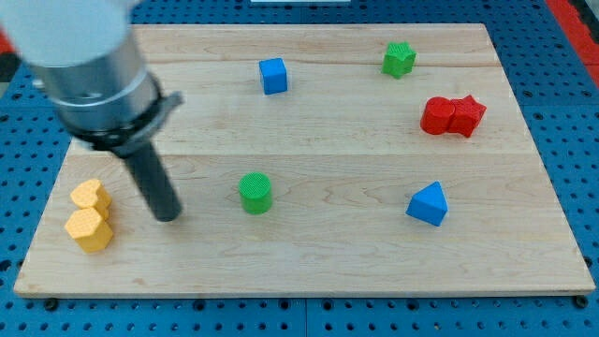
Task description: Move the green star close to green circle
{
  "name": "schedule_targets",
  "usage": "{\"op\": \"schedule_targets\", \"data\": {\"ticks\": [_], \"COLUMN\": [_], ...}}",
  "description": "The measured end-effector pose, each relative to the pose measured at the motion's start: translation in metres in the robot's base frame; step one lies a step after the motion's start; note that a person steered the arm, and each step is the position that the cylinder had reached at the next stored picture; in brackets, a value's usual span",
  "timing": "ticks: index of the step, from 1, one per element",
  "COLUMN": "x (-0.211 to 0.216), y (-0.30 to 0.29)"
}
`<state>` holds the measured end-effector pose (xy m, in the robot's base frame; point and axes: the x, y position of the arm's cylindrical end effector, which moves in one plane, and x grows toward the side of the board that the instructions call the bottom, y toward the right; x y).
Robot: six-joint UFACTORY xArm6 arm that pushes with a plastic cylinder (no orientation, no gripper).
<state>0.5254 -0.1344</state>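
Observation:
The green star (399, 58) lies near the view's top right on the wooden board (309, 271). The green circle (255, 192) stands left of the board's middle, lower down, far from the star. My tip (168, 217) rests on the board to the left of the green circle, about a hand's width away, and well apart from the star. The arm's grey body rises to the view's top left.
A blue cube (273, 75) sits near the top middle. Two red blocks (452, 116) touch each other at the right. A blue triangle (429, 203) lies at the lower right. Two yellow blocks (90, 215) sit at the lower left, near my tip.

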Motion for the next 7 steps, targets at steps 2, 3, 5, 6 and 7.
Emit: {"op": "schedule_targets", "data": {"ticks": [2, 3, 5, 6, 7], "x": [-0.054, -0.042, -0.056, -0.1, -0.139], "y": [0.009, 0.065, 0.102, 0.178, 0.26]}}
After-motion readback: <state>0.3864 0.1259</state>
